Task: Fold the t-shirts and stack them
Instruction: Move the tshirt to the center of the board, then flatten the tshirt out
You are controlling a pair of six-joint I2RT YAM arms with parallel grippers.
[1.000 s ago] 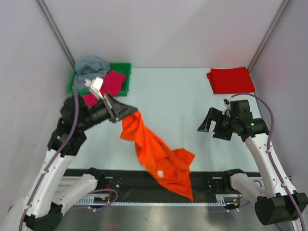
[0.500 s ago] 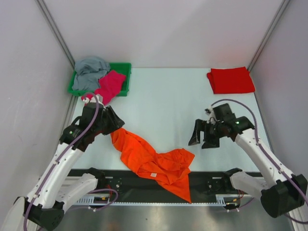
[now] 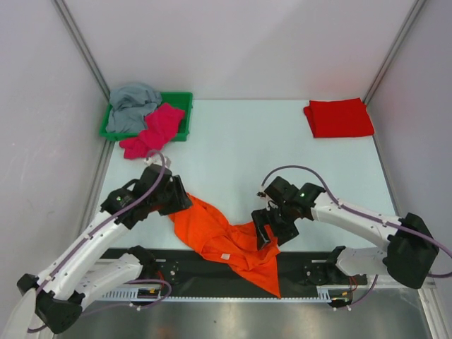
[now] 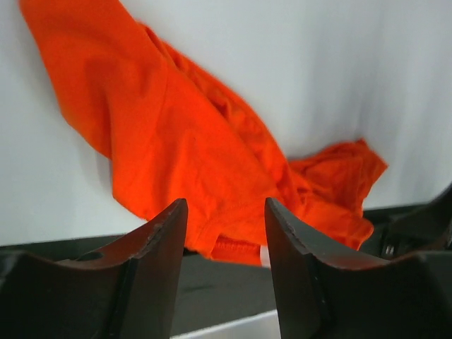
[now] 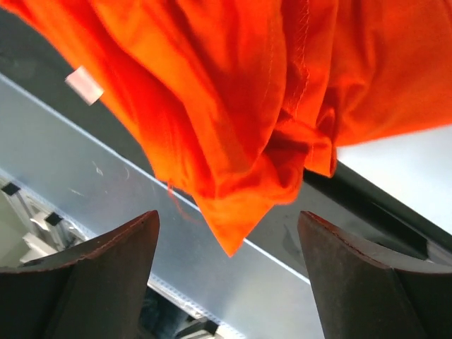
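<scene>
Tabletop (image 3: pixel 240 148) pale, orange t-shirt (image 3: pixel 219 233) crumpled, walls (image 3: pixel 233 49) white

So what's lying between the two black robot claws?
A crumpled bright orange cloth t-shirt lies between the left gripper and right gripper, clearest from the top view.
</scene>
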